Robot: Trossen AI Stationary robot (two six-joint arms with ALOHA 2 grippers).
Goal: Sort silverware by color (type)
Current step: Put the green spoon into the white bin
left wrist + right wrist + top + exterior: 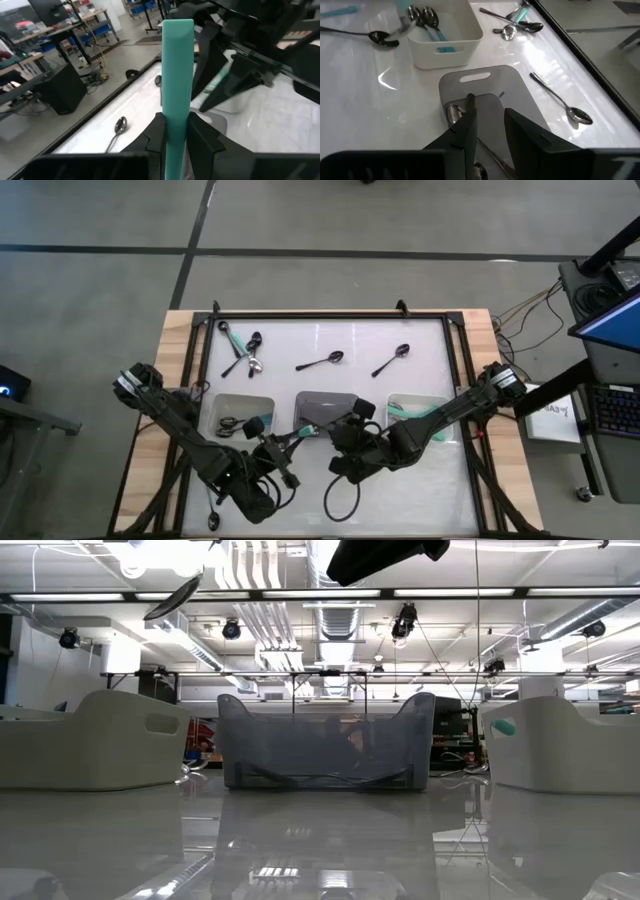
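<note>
In the high view, the left gripper is over the middle of the desk, between the left white tray and the grey tray. It carries a mint-green spoon whose handle reaches toward the right arm. The right gripper hangs over the near part of the grey tray. The right white tray, where mint-green pieces lie, is beyond it, nearer to the right edge. Two black spoons and a small heap of spoons wait along the far edge, the heap close to the far left corner. The low view shows the three trays in a row, with a dark gripper finger and a spoon's bowl above them, and one mint-green piece showing through the handle hole of an outer tray. In the left wrist view the jaws are clenched on the flat mint-green handle, and its long axis runs straight forward out of them, toward the right arm and the trays behind it. In the right wrist view the right gripper is above the grey tray, where a silver spoon lies. It grasps nothing. I judge that the coming move turns on this: the mint-green tray lies ahead along the spoon's own axis, but the grey tray and the right arm stand between.
</note>
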